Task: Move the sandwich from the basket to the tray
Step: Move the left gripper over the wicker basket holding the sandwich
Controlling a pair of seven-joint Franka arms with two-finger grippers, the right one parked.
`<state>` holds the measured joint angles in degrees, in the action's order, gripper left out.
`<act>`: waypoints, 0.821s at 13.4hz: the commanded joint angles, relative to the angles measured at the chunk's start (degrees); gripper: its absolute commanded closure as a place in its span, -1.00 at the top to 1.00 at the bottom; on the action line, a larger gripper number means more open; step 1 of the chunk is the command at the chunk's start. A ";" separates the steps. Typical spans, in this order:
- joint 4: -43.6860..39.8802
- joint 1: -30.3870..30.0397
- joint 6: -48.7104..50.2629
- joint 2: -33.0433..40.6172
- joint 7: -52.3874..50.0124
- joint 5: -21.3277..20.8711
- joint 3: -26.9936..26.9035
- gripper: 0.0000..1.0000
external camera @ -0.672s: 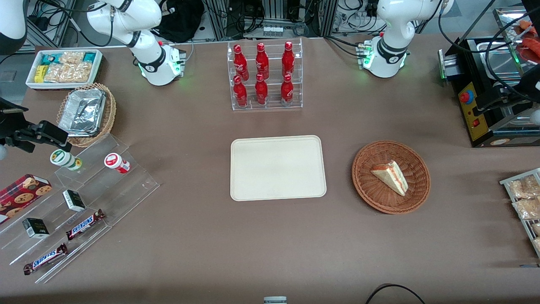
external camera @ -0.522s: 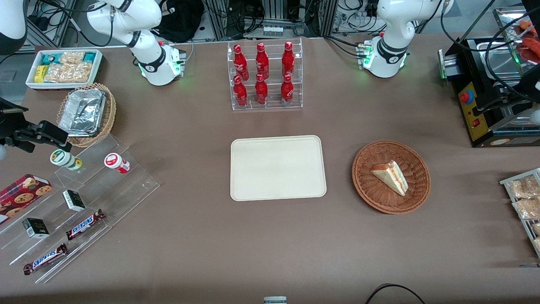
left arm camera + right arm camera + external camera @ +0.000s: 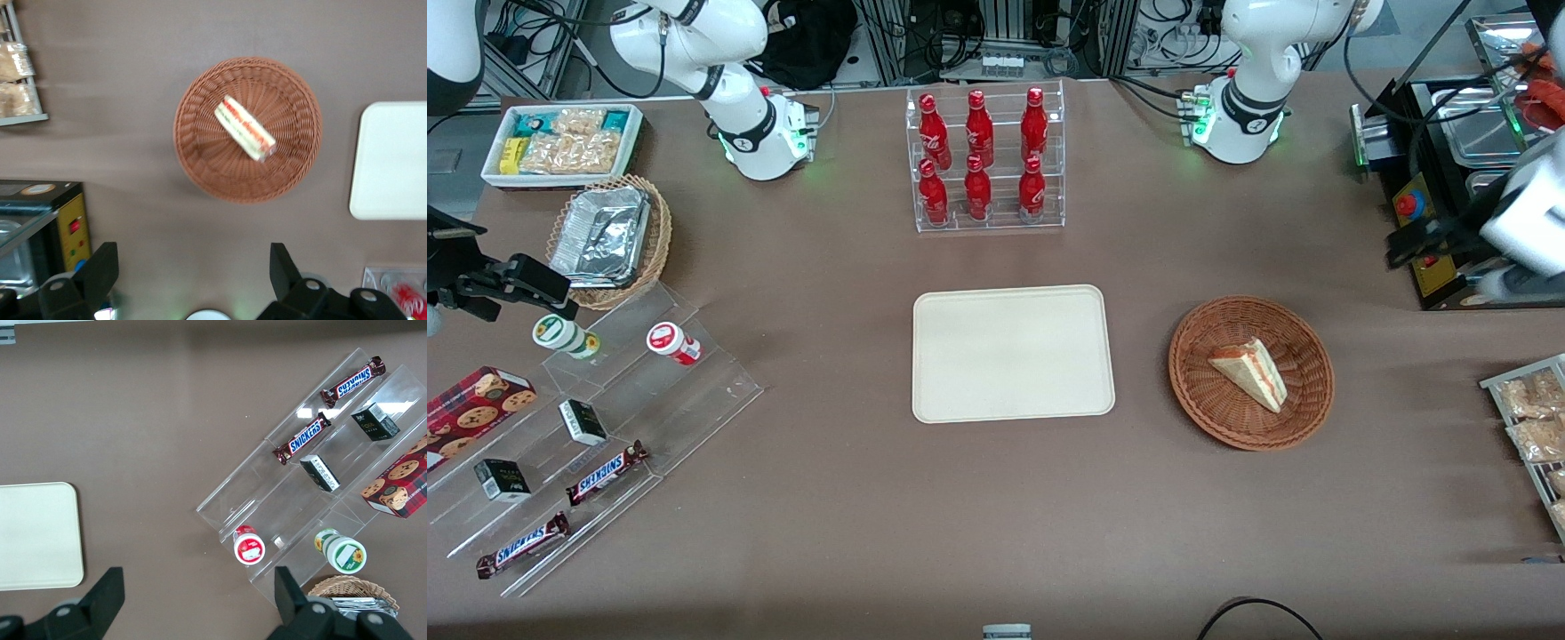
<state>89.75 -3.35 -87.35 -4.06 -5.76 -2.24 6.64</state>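
Since a moment ago my arm has swung in from the working arm's end of the surface, and now my claw hangs up high near the black machine. It is well apart from the basket and touches nothing. My two fingers are spread wide, with nothing between them.

Nothing else has moved. My sandwich lies inside the basket, about in the middle. Looking down from my wrist, I see its stripy cut edge with red and green layers. My tray sits beside the basket, toward the parked arm's end, and it has nothing on it.

I think the sandwich is light and soft. If I squeeze hard, the bread will squash and the filling may push out. If I squeeze too little, the wedge could slip or fall apart in layers. I would take hold near the thick middle, one finger on each flat bread side, not on the thin pointy tip. I would press gently and lift slowly, so I do not catch the basket's woven rim.
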 commanded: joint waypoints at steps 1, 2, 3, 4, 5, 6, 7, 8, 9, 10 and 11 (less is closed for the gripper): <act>4.98 -0.43 -6.75 -1.83 -6.52 -1.01 1.44 1.00; 7.35 -0.43 -9.82 -1.92 -9.59 -1.01 1.45 1.00; 9.46 -0.43 -12.90 -2.01 -13.27 -1.01 1.71 1.00; 11.13 -0.43 -15.71 -2.18 -17.49 -1.01 2.06 1.00; 12.80 -0.26 -18.44 -2.62 -21.62 -1.01 2.15 1.00; 14.82 -0.08 -21.34 -2.80 -26.27 -1.01 2.24 1.00; 16.67 0.01 -24.41 -3.41 -31.37 -1.01 2.93 1.00; 17.82 0.01 -26.79 -4.46 -36.03 -1.01 3.90 1.00; 18.27 0.01 -27.95 -5.51 -40.25 -1.10 4.69 1.00; 18.62 0.01 -28.22 -6.22 -42.38 -1.10 4.78 1.00; 18.88 0.01 -28.75 -6.75 -43.27 -1.10 4.79 1.00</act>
<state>108.06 -3.19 -114.64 -10.01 -44.97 -2.53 11.07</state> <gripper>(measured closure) 0.000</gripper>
